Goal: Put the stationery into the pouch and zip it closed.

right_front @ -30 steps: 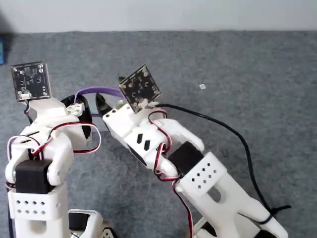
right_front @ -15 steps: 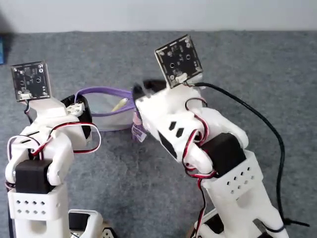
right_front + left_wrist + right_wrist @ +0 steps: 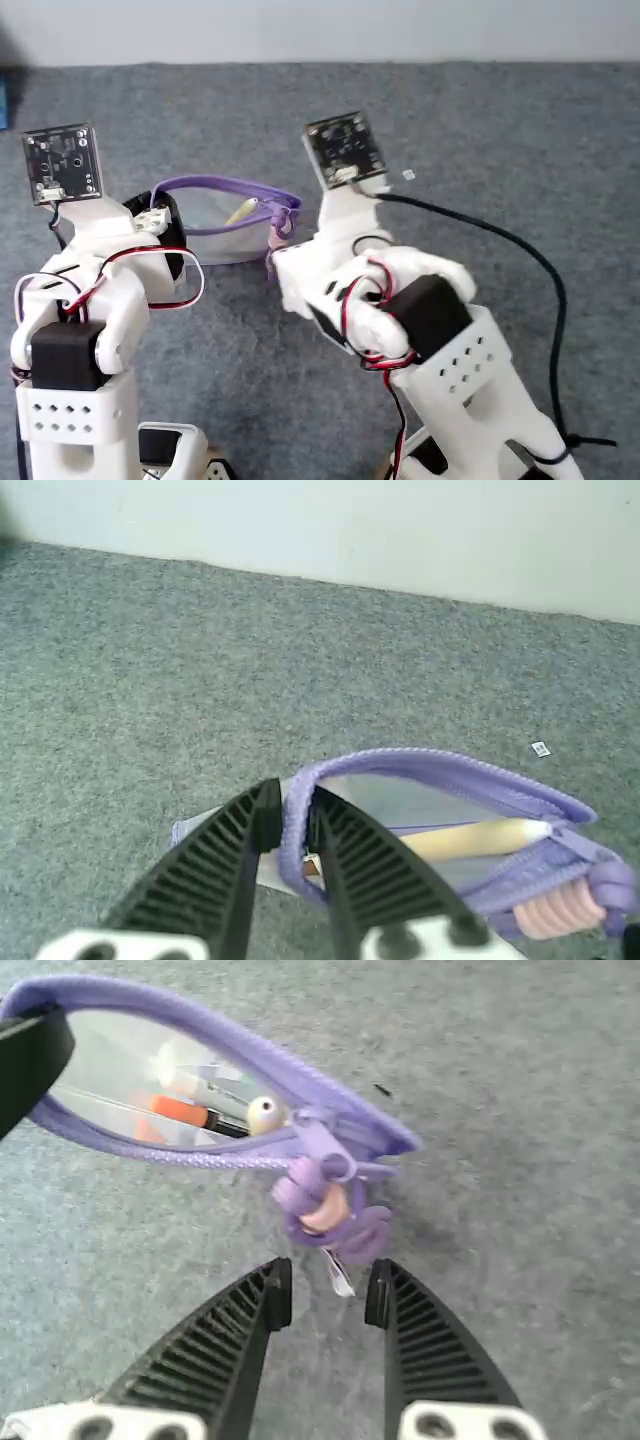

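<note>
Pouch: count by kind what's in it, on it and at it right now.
pouch: 1
zipper charm: 1
stationery pieces seen inside: 3 (cream pen, orange piece, whitish pen)
grippers: 2 (left gripper shut on the rim, right gripper open by the charm)
Total: 7

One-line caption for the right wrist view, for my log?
Right gripper, open, poised at the zipper pull of the unzipped purple pouch, stationery inside.

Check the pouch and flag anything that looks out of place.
One thing: a cream pen lies with its end right against the zipper slider at the open mouth of the pouch, so it may get in the way of zipping.
</note>
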